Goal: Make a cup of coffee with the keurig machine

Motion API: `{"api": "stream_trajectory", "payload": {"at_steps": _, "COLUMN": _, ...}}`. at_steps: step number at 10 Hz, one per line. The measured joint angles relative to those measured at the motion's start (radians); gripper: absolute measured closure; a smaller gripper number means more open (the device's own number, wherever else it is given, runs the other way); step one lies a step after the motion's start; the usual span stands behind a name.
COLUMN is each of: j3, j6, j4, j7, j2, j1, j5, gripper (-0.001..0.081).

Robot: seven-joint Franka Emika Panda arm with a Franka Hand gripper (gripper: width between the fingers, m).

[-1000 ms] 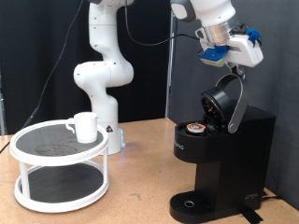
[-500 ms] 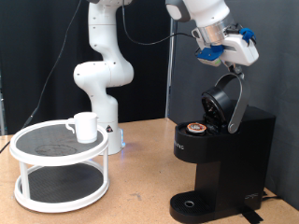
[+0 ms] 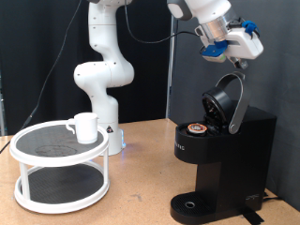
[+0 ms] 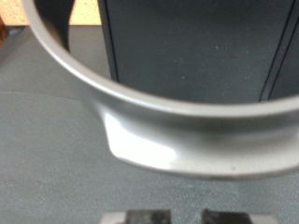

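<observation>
The keurig machine (image 3: 225, 159) stands at the exterior view's right with its rounded lid (image 3: 225, 101) hinged up. A small brown-topped pod (image 3: 195, 129) sits in its open chamber. My gripper (image 3: 240, 62) hangs just above the raised lid's top edge, and nothing shows between its fingers. In the wrist view the lid's silver-trimmed handle (image 4: 159, 112) fills the frame close up, with the black machine body (image 4: 196, 47) behind it. Only the gripper's (image 4: 180, 217) fingertips show at the picture's edge. The white cup (image 3: 85, 127) stands on the top shelf of a round rack, far from the gripper.
A white two-tier round rack (image 3: 58, 176) stands at the exterior view's left on the wooden table. The arm's white base (image 3: 101, 84) rises behind it. The machine's round drip base (image 3: 192, 204) has nothing on it.
The gripper has risen a little above the open lid and turned slightly. The lid, the pod and the cup have not moved.
</observation>
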Motion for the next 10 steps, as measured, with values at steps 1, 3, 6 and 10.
{"api": "stream_trajectory", "payload": {"at_steps": 1, "j3": 0.008, "j6": 0.002, "j4": 0.000, "j7": 0.003, "j2": 0.000, "j1": 0.001, "j5": -0.006, "gripper": 0.0806}}
{"api": "stream_trajectory", "payload": {"at_steps": 3, "j3": 0.019, "j6": 0.002, "j4": -0.004, "j7": 0.008, "j2": 0.001, "j1": 0.002, "j5": -0.015, "gripper": 0.0806}}
{"api": "stream_trajectory", "payload": {"at_steps": 6, "j3": 0.019, "j6": 0.002, "j4": -0.022, "j7": 0.008, "j2": 0.000, "j1": 0.001, "j5": -0.019, "gripper": 0.0806}}
{"api": "stream_trajectory", "payload": {"at_steps": 10, "j3": -0.002, "j6": -0.023, "j4": -0.040, "j7": -0.019, "j2": -0.021, "j1": -0.010, "j5": -0.009, "gripper": 0.0806}}
